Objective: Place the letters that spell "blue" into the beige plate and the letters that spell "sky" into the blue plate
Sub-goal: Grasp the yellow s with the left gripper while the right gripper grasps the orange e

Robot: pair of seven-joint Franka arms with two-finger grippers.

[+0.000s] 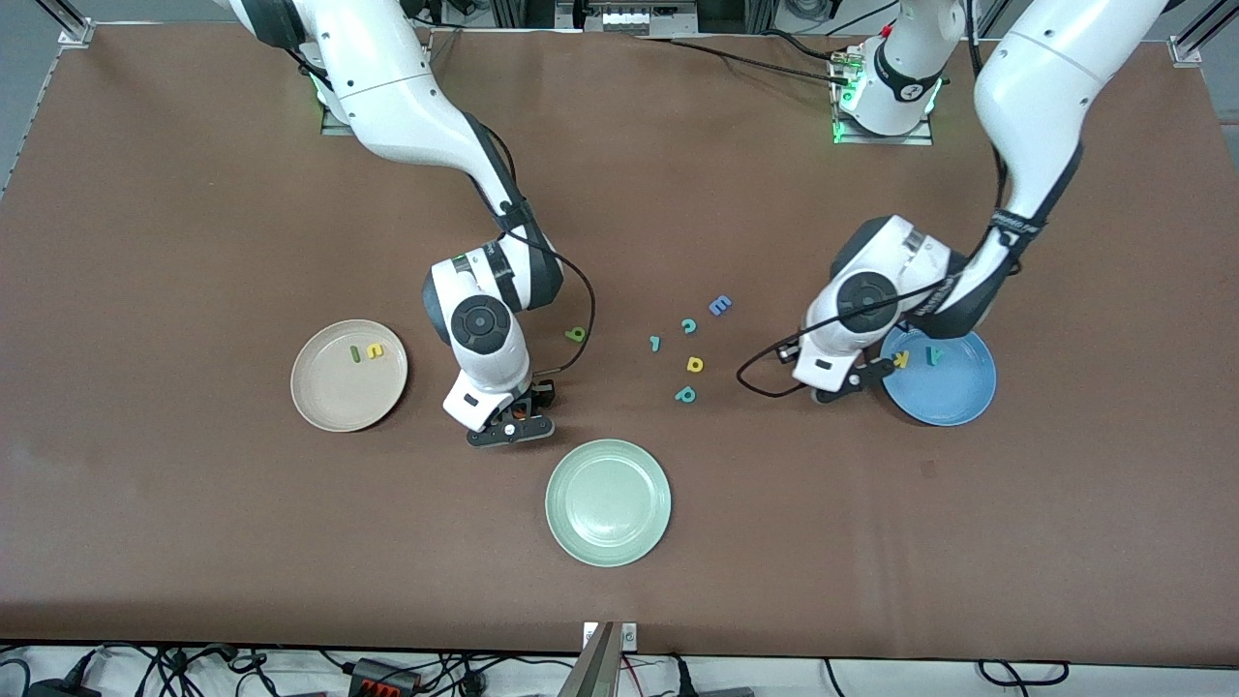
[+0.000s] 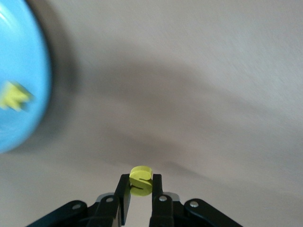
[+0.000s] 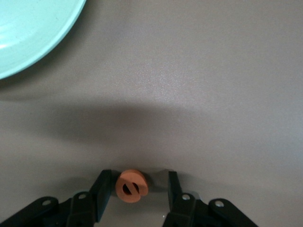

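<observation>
- In the front view both grippers' fingertips are largely hidden under their own wrists; the wrist views show them better.
- The left gripper (image 2: 140, 191) hangs above bare tabletop just beside the blue plate (image 1: 953, 397), on the plate's rim toward the right arm's end; its fingers are pressed onto a small yellow letter (image 2: 141, 178) (its shape is hard to read edge-on, and it is hidden in the front view).
- The blue plate sits toward the left arm's end of the tabletop; a yellow "k" (image 1: 901, 359) and a teal "y" (image 1: 934, 355) lie in it, the "k" near the rim toward the right arm's end. The left wrist view cuts off most of the plate and blurs the "k".
- The right gripper (image 3: 137, 189) is low at the tabletop between the beige plate (image 1: 334, 402) and the pale green plate (image 1: 608, 501); its fingers stand spread around the orange "e" (image 3: 131, 186), one finger just beside it, the other clearly apart.
- The beige plate, toward the right arm's end, holds a dark green bar (image 1: 355, 354) and a yellow "u" (image 1: 375, 351).
- A green "b" (image 1: 576, 335) lies on the tabletop near the right wrist.
- Mid-tabletop lie spare letters: a blue "E" (image 1: 719, 306), a teal "c" (image 1: 688, 326), a teal hook (image 1: 655, 343), a yellow piece (image 1: 695, 364), a teal "p" (image 1: 685, 394).
</observation>
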